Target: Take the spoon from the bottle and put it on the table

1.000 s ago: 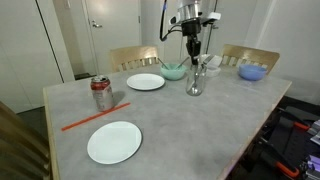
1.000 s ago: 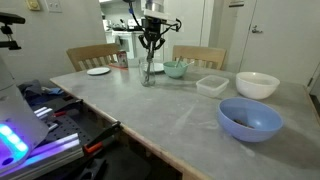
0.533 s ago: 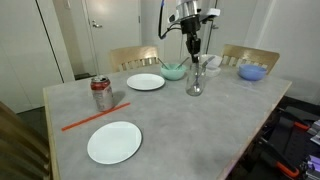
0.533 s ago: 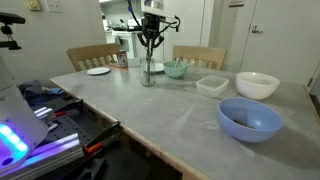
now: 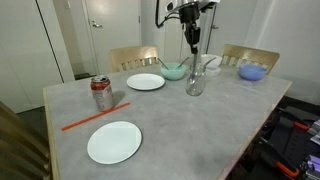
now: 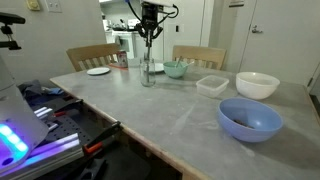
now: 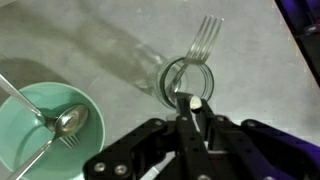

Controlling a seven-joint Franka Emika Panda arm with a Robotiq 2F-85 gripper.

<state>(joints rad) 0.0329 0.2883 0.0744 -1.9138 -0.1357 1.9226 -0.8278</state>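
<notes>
The clear glass bottle (image 5: 195, 82) stands upright on the grey table (image 5: 200, 135), and shows in both exterior views (image 6: 148, 72). My gripper (image 5: 192, 42) hangs straight above its mouth, shut on the top of the spoon's thin metal handle. The spoon (image 7: 204, 38) hangs down from my fingertips (image 7: 193, 103) across the bottle's rim (image 7: 172, 72); its lower end looks pronged in the wrist view. I cannot tell whether that end is still inside the glass.
A green bowl (image 7: 40, 125) holding another spoon sits just behind the bottle. Two white plates (image 5: 114, 142) (image 5: 145, 82), a red can (image 5: 100, 93) and an orange stick (image 5: 95, 117) lie on one side. A blue bowl (image 6: 250, 118), a white bowl (image 6: 257, 85) and a clear tub (image 6: 211, 85) stand on the other.
My gripper has risen above the bottle, drawing the spoon upward with it. The bottle has stayed in place.
</notes>
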